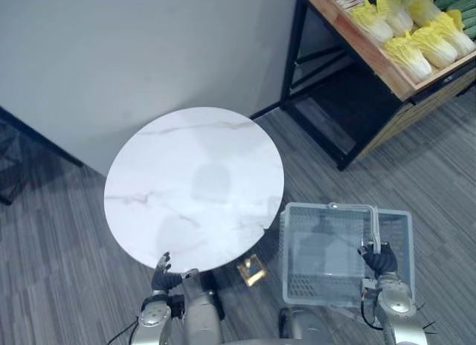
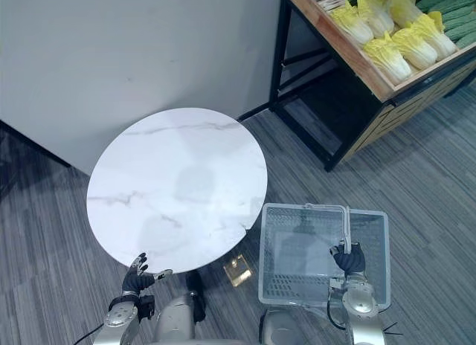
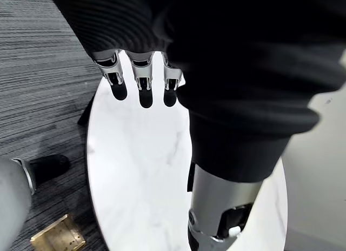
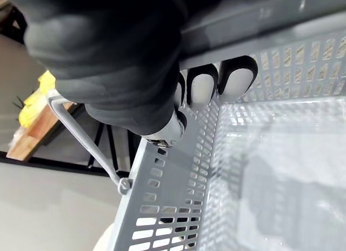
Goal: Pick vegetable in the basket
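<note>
The left hand [image 1: 161,274] hovers, fingers loosely spread, at the round white table's [image 1: 193,174] near edge. The grey basket [image 1: 312,289] is empty, with the right hand [image 1: 379,260] curled round its raised handle. The cabbages [image 1: 416,51] lie on the shelf [image 1: 366,53], well apart from it, so I judge 0 picked.

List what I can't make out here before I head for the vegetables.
Shelf: cut off by the top right edge in both eye views; green vegetables beyond the yellow cabbages barely show.
Right hand on the basket: in the right wrist view its dark cover hides how the fingers curl round the handle.
Brass thing on the floor: too small in the eye views to identify.
</note>
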